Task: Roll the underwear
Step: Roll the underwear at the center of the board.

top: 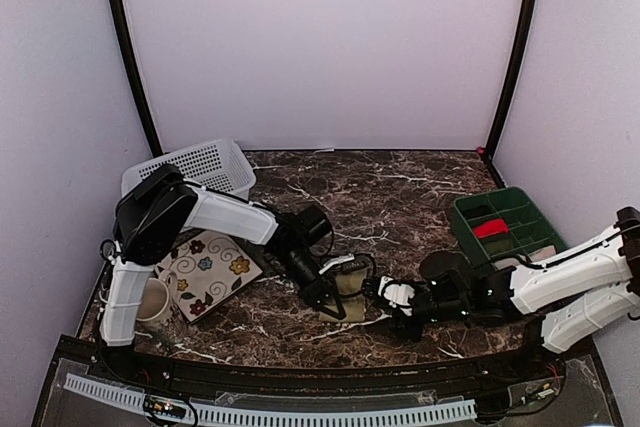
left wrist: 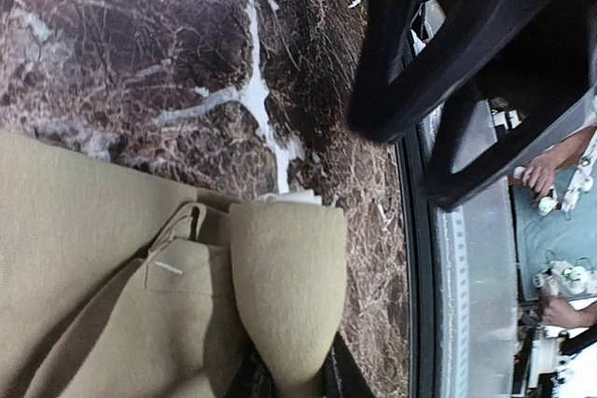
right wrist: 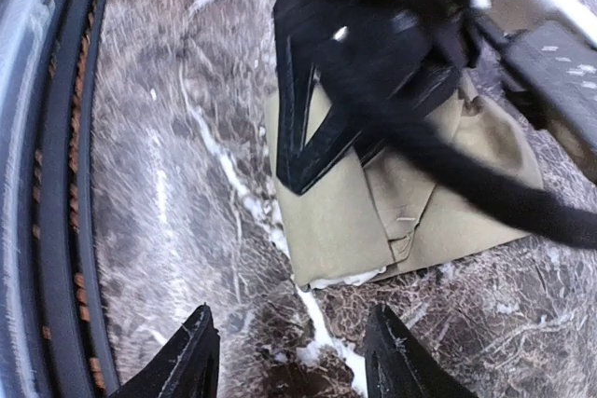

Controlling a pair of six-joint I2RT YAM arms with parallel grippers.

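Currently khaki underwear [top: 352,299] lies mid-table near the front edge, left gripper [left wrist: 287,381] pinching its rolled fold; right gripper [right wrist: 289,351] spread wide just beside it. At right, green bin [top: 470,215] holds red roll [top: 490,228] in one compartment.

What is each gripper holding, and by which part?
The left gripper pinches the khaki underwear by its folded-over edge; the right gripper is open and holds nothing.

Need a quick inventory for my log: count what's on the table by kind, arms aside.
Containers: 2, basket, bin
Dishes: 2, plate, mug
Cloth: 2, underwear, red roll
Total: 6; a pale patch in the bin is too hidden to count.
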